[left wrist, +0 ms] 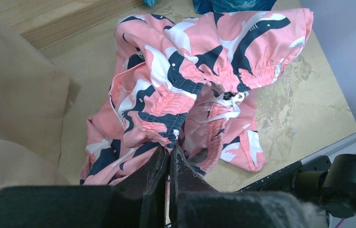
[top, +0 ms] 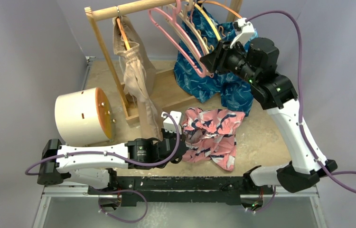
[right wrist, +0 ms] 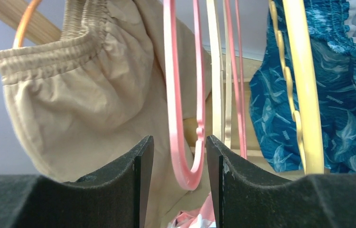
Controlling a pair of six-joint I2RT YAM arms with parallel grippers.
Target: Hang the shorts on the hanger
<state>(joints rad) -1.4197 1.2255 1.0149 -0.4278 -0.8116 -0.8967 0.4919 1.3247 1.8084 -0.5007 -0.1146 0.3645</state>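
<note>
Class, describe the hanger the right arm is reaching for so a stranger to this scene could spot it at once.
On the wooden rail at the back of the table, a bunch of hangers hangs right of the beige shorts. The hanger is at the bunch's left edge: pink, unlike its beige and yellow-orange neighbours, its lower end between the fingers of the right pincer.

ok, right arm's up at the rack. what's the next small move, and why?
Probably close the right gripper on the pink hanger. Its curved lower end hangs between the open jaws, with a gap on each side. The left gripper is shut on the shorts at the waistband, so the hanger looks like the missing piece.
</note>
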